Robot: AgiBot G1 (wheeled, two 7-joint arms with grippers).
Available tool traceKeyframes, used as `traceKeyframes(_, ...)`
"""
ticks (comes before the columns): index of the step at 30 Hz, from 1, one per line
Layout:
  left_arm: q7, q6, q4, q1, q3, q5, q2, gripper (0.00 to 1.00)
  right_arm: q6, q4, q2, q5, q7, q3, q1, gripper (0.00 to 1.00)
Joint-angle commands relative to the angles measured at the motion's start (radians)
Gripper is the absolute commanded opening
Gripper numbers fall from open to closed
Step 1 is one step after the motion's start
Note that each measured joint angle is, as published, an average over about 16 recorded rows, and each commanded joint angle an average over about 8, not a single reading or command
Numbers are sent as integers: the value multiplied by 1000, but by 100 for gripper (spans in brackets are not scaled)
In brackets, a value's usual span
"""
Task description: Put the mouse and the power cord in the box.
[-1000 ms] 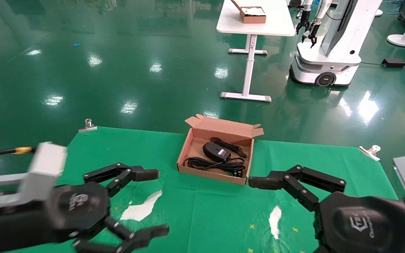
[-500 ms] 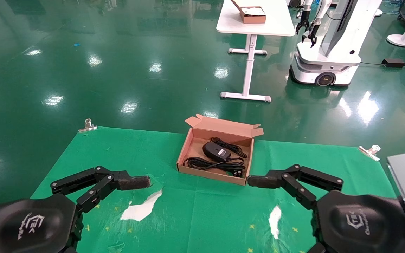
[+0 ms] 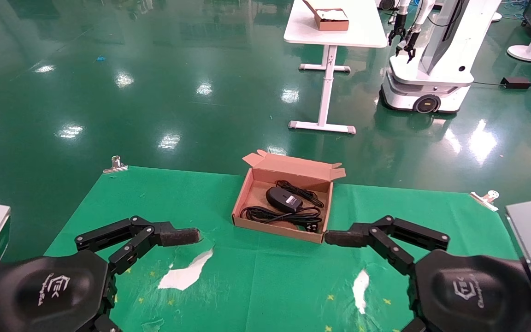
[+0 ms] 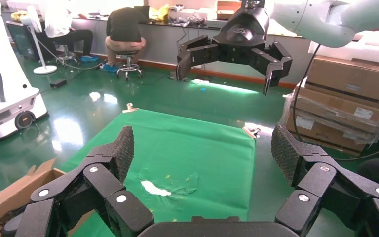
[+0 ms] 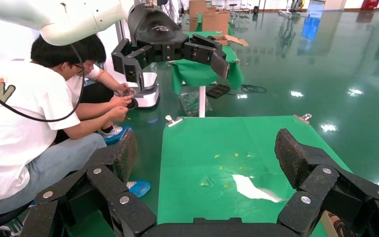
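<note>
My left pincer [image 3: 180,276] and right pincer [image 3: 339,276] hover spread wide and empty, near the box [image 3: 247,196] on each side; the mouse [image 3: 283,198] and the power cord [image 3: 274,216] lie inside it.

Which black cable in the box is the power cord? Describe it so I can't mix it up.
On the green cloth stands the open brown box. The power cord is the thicker coil along its near side, in front of the mouse, ending in a chunky plug.
</note>
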Motion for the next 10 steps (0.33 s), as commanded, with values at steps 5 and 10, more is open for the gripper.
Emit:
traceKeyframes(5, -1, -4, 3, -3, 4, 5, 2, 100, 0, 0, 0, 0, 0, 0, 0, 100)
traceKeyframes(10, -2, -5, 4, -4, 5, 7, 3, 100, 1, -1, -1, -1, 0, -1, 1, 100)
